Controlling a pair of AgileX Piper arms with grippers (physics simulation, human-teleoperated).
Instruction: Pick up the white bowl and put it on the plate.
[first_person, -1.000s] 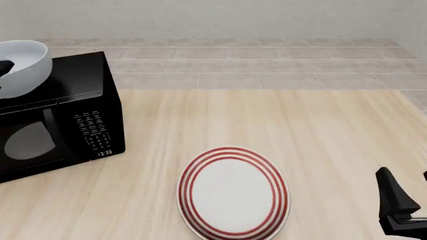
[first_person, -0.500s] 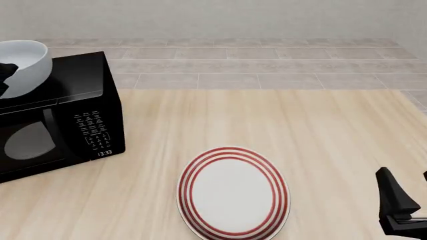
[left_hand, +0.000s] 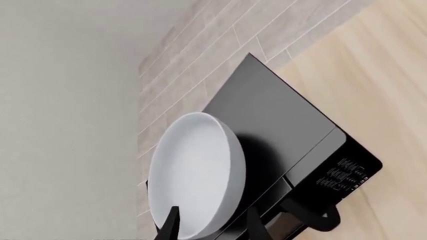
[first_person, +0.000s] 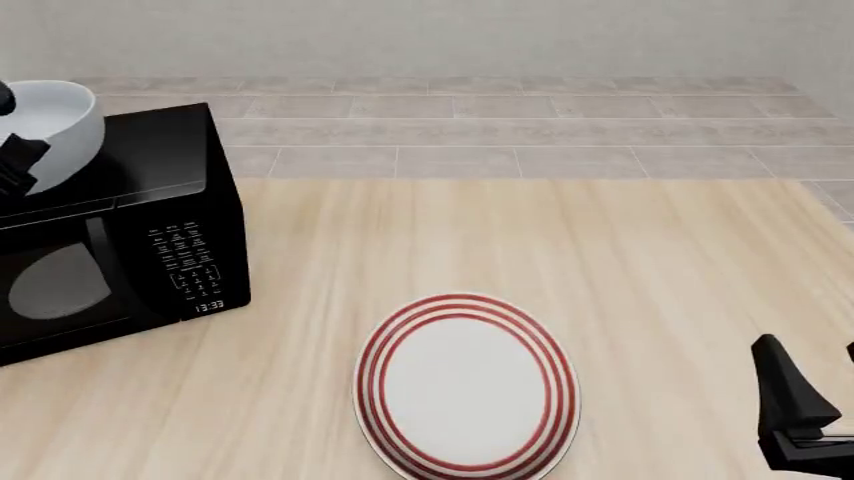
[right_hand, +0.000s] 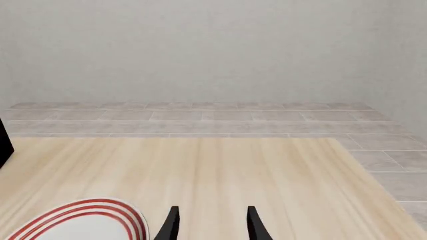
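The white bowl (first_person: 60, 125) sits on top of a black microwave at the far left. In the left wrist view the bowl (left_hand: 197, 175) shows its hollow side. My left gripper (left_hand: 213, 227) is open, with one finger inside the bowl and one outside, straddling its rim. From the front, only dark parts of the left gripper (first_person: 19, 160) show over the bowl's near side. The red-ringed plate (first_person: 467, 385) lies flat on the table near the front; its edge (right_hand: 80, 220) also shows in the right wrist view. At the front right my right gripper (first_person: 817, 375) (right_hand: 212, 225) hangs open and holds nothing.
The black microwave (first_person: 127, 225) (left_hand: 280, 135) stands on the table's left side, door shut, keypad facing front. Light wood tabletop (first_person: 601, 260) stretches between the microwave, the plate and the right arm. A tiled floor and a wall lie beyond the far edge.
The left gripper's dark parts have shifted a little along the bowl's near side. Bowl, plate and right arm have stayed put.
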